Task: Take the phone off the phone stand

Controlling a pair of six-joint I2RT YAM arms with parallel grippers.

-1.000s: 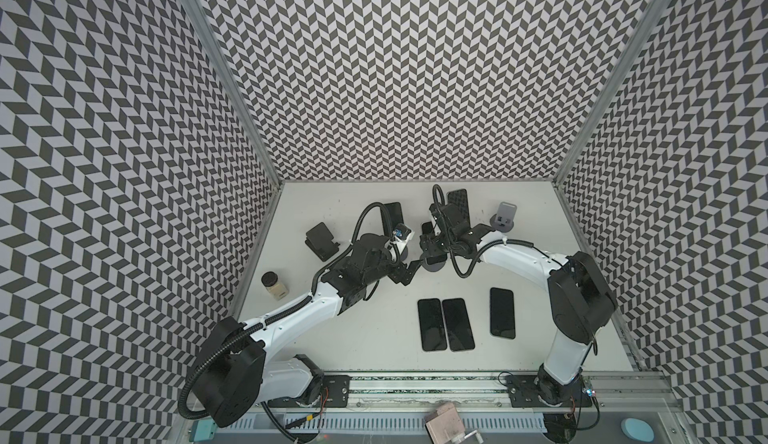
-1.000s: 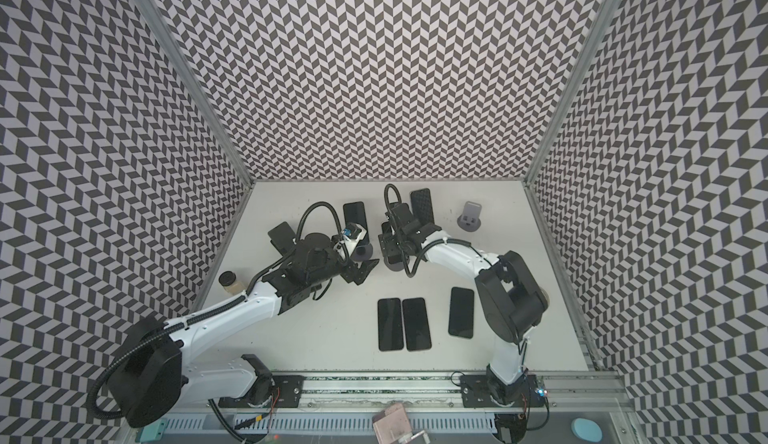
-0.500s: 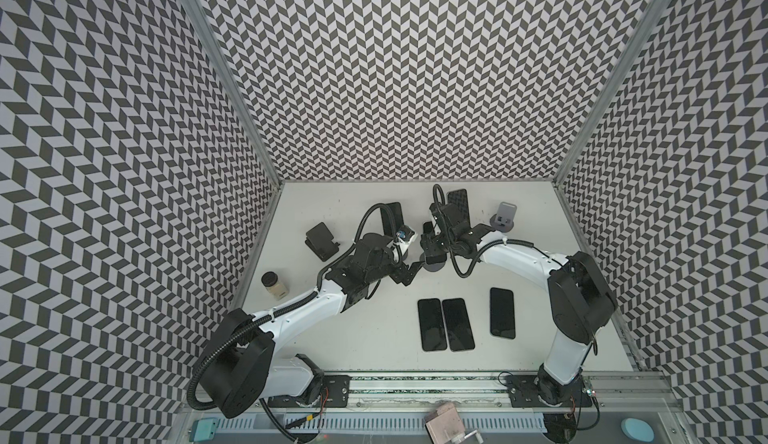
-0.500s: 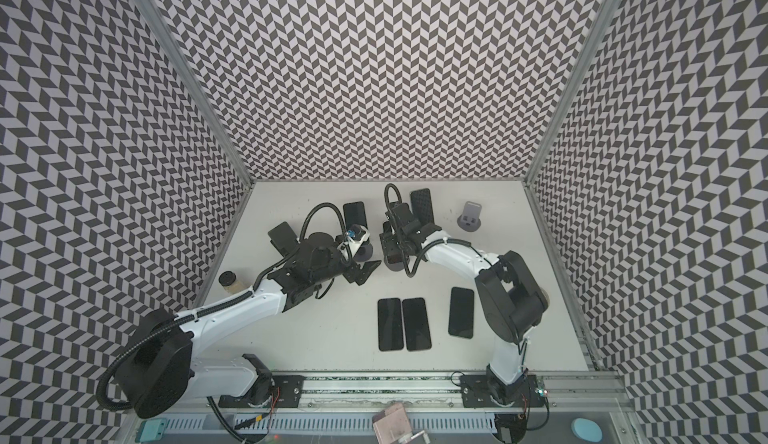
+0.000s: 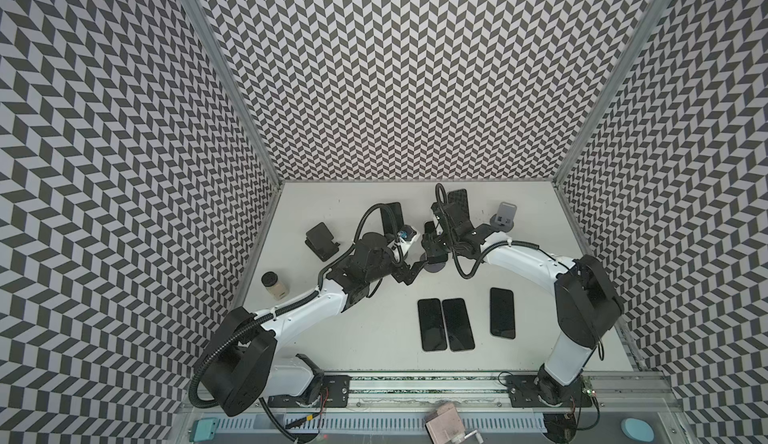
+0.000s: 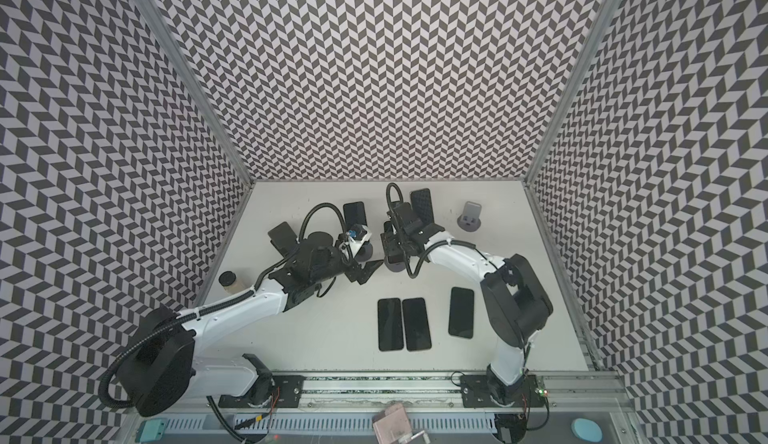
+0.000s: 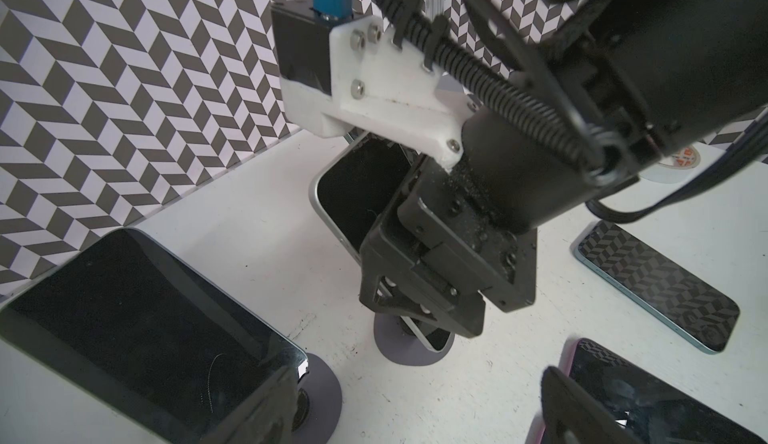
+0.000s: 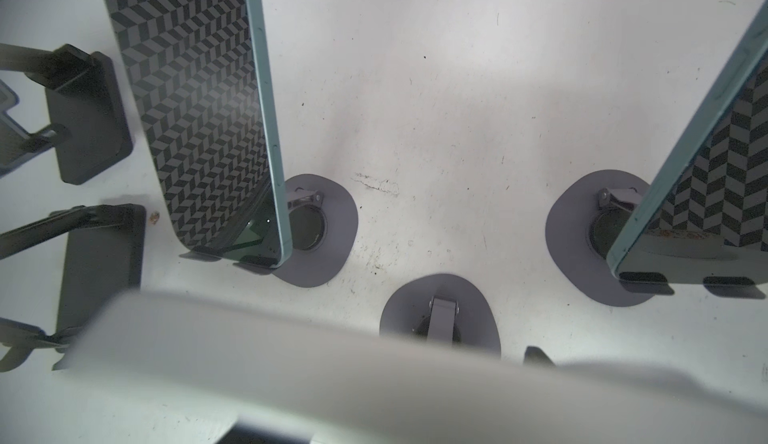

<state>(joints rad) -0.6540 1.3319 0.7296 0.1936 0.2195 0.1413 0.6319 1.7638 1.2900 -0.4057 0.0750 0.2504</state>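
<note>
Black right tool (image 7: pixel 419 317) is clamped on the lower half of the phone (image 7: pixel 357 196), which has a silver edge and dark screen and leans back. The grip is readable only in the left wrist view. The phone's bottom corner pokes out under the jaws, right at the grey base of the phone stand (image 7: pixel 395 352). The tool hides the cradle, so can't tell whether the phone rests in it. In the right wrist view a blurred pale band fills the lower part, too close to make out. In both top views the arm covers nearly all of the phone. Left tool (image 5: pixel 411 273) is just beside the stand, jaws spread, nothing between; in its own wrist view its fingers are cut off. Further out, a second phone (image 7: pixel 137 325) sits on its own stand, partly cropped. Three flat phones (image 5: pixel 457 323) lie at the front of the bench (image 5: pixel 374 338).
</note>
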